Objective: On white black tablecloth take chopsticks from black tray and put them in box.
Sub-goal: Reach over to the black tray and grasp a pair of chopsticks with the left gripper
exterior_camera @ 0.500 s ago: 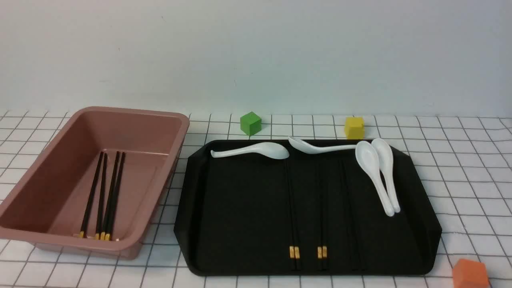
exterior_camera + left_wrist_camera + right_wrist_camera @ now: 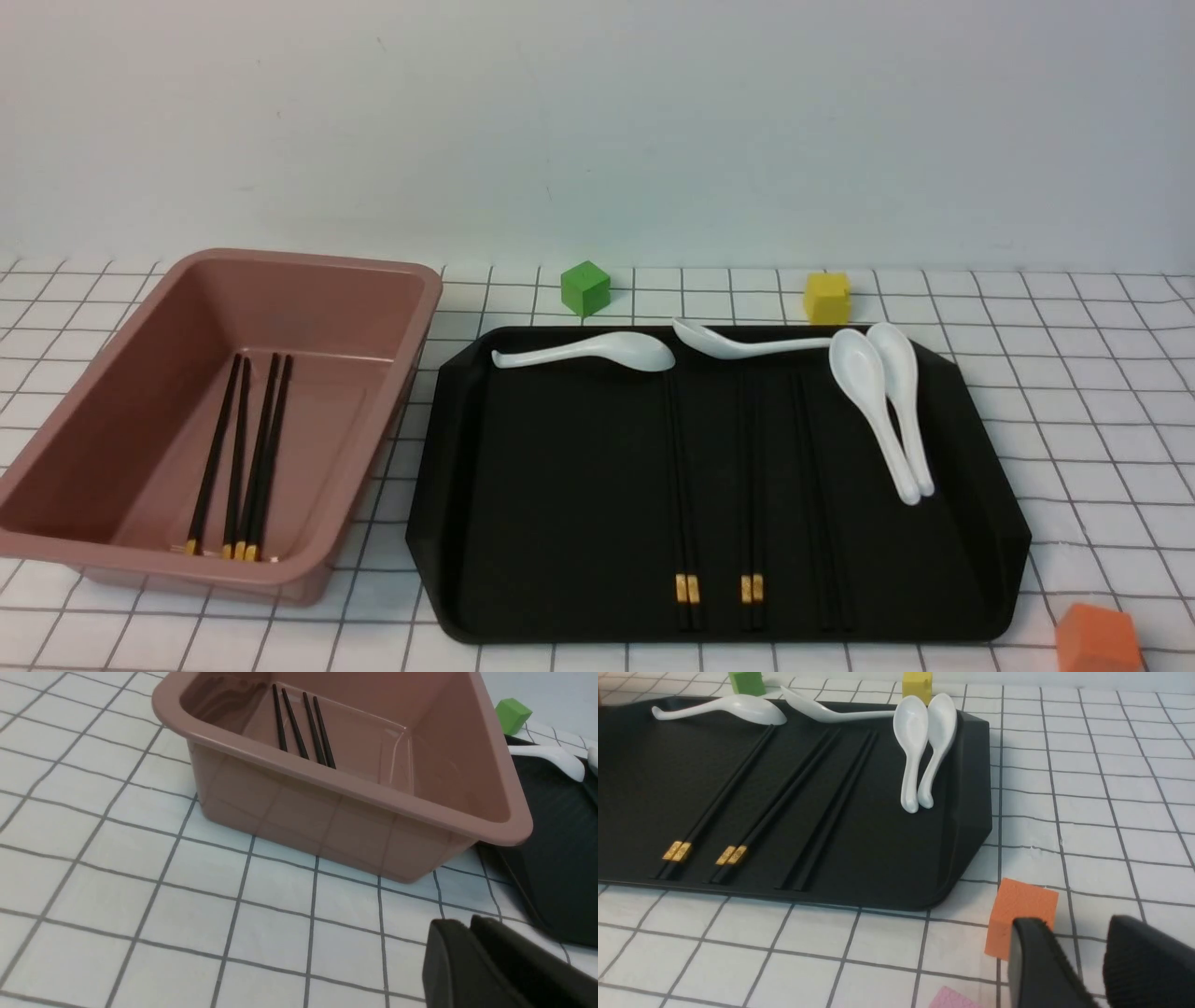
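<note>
The black tray [image 2: 560, 485] lies mid-table on the gridded tablecloth [image 2: 1074, 373]. Three pairs of black chopsticks [image 2: 686, 523] lie side by side on it, and two of the pairs show gold bands. The pink box [image 2: 308, 257] stands to its left with several chopsticks [image 2: 238, 448] lying in it. Neither gripper appears in the front view. In the left wrist view my left gripper [image 2: 467, 926] is shut and empty over the cloth, near the box [image 2: 350, 788] and the chopsticks [image 2: 299, 732] inside it. In the right wrist view my right gripper [image 2: 1073, 928] is open and empty, off the corner of the tray [image 2: 644, 765] with its chopsticks [image 2: 724, 798].
Several white spoons [image 2: 868, 401] lie along the tray's far side and right part. A green cube [image 2: 585, 287] and a yellow cube [image 2: 827, 297] sit behind the tray. An orange cube [image 2: 1100, 639] [image 2: 1020, 914] sits just ahead of my right gripper, with a pink thing [image 2: 952, 1001] beside it.
</note>
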{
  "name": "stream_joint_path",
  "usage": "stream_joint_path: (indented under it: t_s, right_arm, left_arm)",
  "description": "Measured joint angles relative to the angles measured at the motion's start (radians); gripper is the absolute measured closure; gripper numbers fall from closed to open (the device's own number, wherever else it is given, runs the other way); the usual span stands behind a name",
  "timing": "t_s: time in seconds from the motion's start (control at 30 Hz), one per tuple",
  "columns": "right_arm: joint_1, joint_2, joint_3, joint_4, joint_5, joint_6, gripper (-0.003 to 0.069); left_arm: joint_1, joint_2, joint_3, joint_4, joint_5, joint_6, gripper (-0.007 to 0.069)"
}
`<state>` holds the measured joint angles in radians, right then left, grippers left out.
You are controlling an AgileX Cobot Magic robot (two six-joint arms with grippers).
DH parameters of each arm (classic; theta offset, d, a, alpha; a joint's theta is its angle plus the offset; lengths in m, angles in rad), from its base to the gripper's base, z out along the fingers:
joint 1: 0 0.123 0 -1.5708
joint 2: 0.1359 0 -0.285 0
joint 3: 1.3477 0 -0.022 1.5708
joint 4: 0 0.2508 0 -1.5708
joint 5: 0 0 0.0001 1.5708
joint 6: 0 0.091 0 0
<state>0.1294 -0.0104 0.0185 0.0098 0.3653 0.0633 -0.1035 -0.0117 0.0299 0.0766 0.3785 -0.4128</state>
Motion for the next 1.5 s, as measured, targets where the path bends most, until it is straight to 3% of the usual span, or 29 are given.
stream_joint_path:
  t_s: [1.0,1.2,1.23,1.33,1.5]
  right_arm:
    - [0.0,0.0,0.0,-0.001,0.0,0.0,0.0419]
    - [0.0,0.0,0.0,-0.001,0.0,0.0,0.0419]
    - [0.0,0.0,0.0,-0.001,0.0,0.0,0.0419]
    - [0.0,0.0,0.0,-0.001,0.0,0.0,0.0419]
    - [0.0,0.0,0.0,-0.001,0.0,0.0,0.0419]
  left_arm:
    - [0.0,0.0,0.0,0.009,-0.001,-0.007,0.0541]
    - [0.0,0.0,0.0,-0.276,-0.016,-0.242,0.0532]
    - [0.0,0.0,0.0,-0.409,-0.02,-0.331,0.0531]
    - [0.0,0.0,0.0,-0.611,-0.025,-0.473,0.053]
    - [0.0,0.0,0.0,-0.716,-0.046,-0.528,0.0529]
